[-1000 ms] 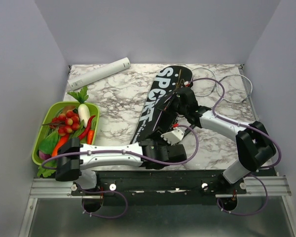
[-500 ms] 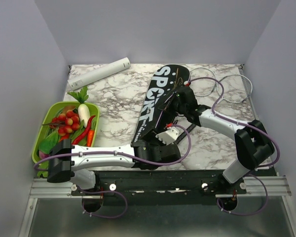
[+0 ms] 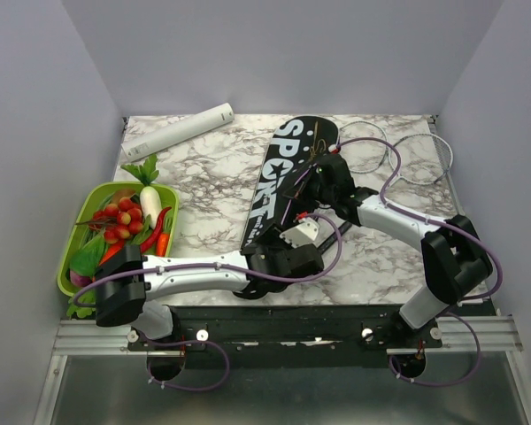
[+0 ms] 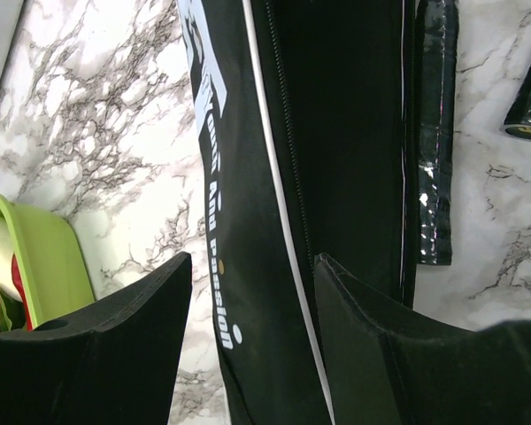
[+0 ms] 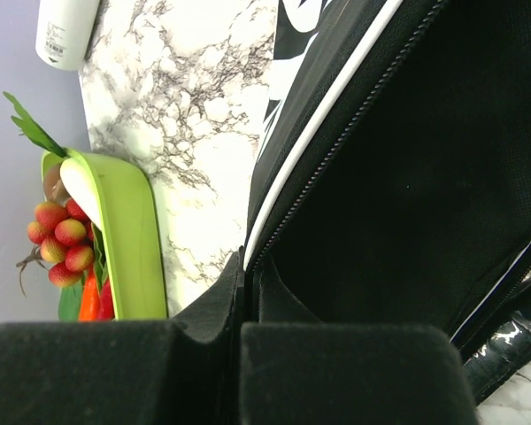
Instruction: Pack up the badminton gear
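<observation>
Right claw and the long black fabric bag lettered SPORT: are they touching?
Touching. The right wrist view shows the right claw shut, with the long black SPORT bag's white-trimmed zipper edge pinched between its pads.

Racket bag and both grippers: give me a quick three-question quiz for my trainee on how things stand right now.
1. True or false: the right gripper is open and clear of the bag.
2. The left gripper is: A) open, over the bag's near end; B) shut on the bag; C) out of view.
3. Fill in: the bag's large white lettering reads ____.
Key: 1 false, it is shut on the bag's edge by the zip. 2 A. 3 SPORT.
</observation>
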Available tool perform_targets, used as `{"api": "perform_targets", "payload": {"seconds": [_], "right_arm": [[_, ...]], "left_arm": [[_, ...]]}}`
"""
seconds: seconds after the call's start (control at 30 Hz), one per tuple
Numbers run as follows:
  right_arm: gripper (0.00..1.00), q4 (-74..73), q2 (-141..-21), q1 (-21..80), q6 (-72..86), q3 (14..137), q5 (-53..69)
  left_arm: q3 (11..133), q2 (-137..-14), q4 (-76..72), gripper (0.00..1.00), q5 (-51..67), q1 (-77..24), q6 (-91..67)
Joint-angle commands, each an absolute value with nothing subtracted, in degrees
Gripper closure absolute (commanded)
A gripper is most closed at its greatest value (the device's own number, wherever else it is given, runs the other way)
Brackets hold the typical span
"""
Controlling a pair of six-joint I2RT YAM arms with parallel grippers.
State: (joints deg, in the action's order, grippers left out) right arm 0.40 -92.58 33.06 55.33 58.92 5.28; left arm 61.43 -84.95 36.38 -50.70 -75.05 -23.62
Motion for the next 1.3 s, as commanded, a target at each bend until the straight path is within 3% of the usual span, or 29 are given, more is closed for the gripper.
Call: {"api": "perform_targets", "payload": {"seconds": [0.0, 0.37, 0.47, 0.5, 0.8, 0.83, 0.9, 0.93, 1.03, 1.13, 1.27], "right_arm": [[0.99, 1.6, -92.7, 32.9, 53.9, 61.1, 8.0], [0.99, 1.7, -91.8, 32.9, 53.3, 61.5, 9.3], [0.99, 1.7, -91.9, 32.9, 53.3, 61.6, 9.8], [0.99, 1.7, -92.0, 32.8, 53.3, 61.7, 9.9], [1.0, -1.7, -96.1, 32.9, 49.7, 66.4, 13.0], [0.98, -3.1, -96.8, 32.9, 49.1, 68.0, 14.1], [0.86, -4.0, -98.2, 32.8, 47.8, 68.7, 15.1], [0.69, -4.4, -98.2, 32.7, 47.4, 68.7, 15.7], [0.49, -6.1, -96.1, 31.8, 46.1, 67.8, 14.9], [0.39, -11.0, -91.9, 31.1, 43.6, 67.1, 10.5], [0.35, -17.1, -85.3, 28.5, 41.8, 64.4, 5.1]], "left_arm": [[60.6, -87.9, 33.2, 0.35, -50.7, -74.4, -22.9], [60.2, -89.1, 30.2, 0.39, -49.2, -72.1, -22.2], [60.0, -89.4, 30.1, 0.5, -49.1, -71.9, -22.2], [60.1, -89.3, 30.2, 0.59, -49.1, -71.8, -22.2], [59.7, -87.4, 29.5, 1.0, -46.2, -66.2, -21.6], [59.6, -87.0, 29.3, 1.0, -45.6, -65.5, -21.4], [59.4, -86.6, 27.8, 1.0, -44.8, -63.2, -21.0], [59.2, -86.4, 27.3, 1.0, -43.5, -62.2, -20.6], [58.8, -85.8, 25.1, 1.0, -41.4, -58.9, -20.1], [57.8, -85.2, 22.3, 1.0, -39.5, -55.9, -20.0], [55.7, -84.5, 19.1, 1.0, -35.0, -52.7, -20.5]]}}
